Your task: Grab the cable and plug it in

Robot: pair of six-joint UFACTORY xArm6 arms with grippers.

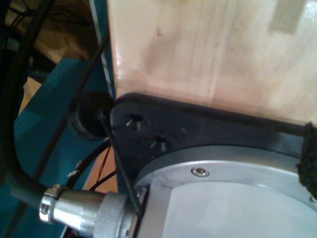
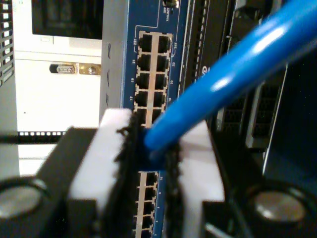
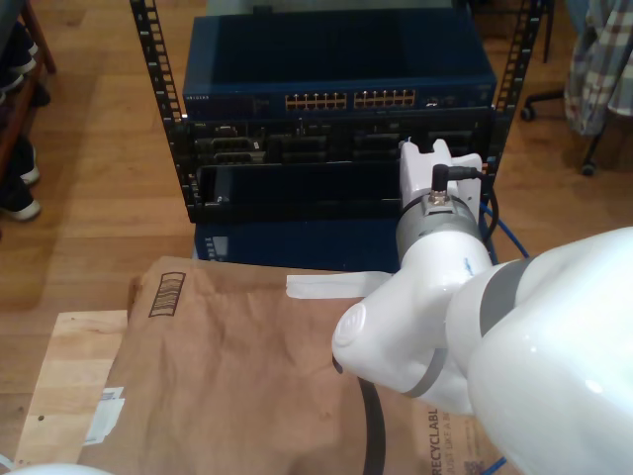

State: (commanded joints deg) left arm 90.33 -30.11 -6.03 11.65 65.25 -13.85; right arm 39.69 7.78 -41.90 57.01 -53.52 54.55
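1. A white arm (image 3: 465, 297) reaches toward the rack (image 3: 336, 109) in the exterior view.
2. The blue switch (image 2: 153, 74) faces my second gripper (image 2: 151, 158).
3. Its fingers (image 2: 106, 148) pinch the cable (image 2: 237, 69), just before the ports.
4. My first gripper's fingers: cannot tell.

Wood plank floor (image 3: 89, 188) is running across the whole exterior view, warm light falling evenly on it. Rack frame w/ perforated rails (image 3: 151, 69) is sitting mid-floor, holding blue network gear (image 3: 336, 59) w/ rows of ports, darker units stacked below. Brown paper sheet (image 3: 227, 376) is lying over a light wood board (image 3: 69, 386) in the foreground, strip of tape (image 3: 331, 285) sticking to its far edge. Chair base on casters (image 3: 554, 99) is showing at exterior view's upper right, plaid cloth (image 3: 603, 59) hanging above it. Dark shoes (image 3: 18, 198) are sitting at exterior view's left edge.
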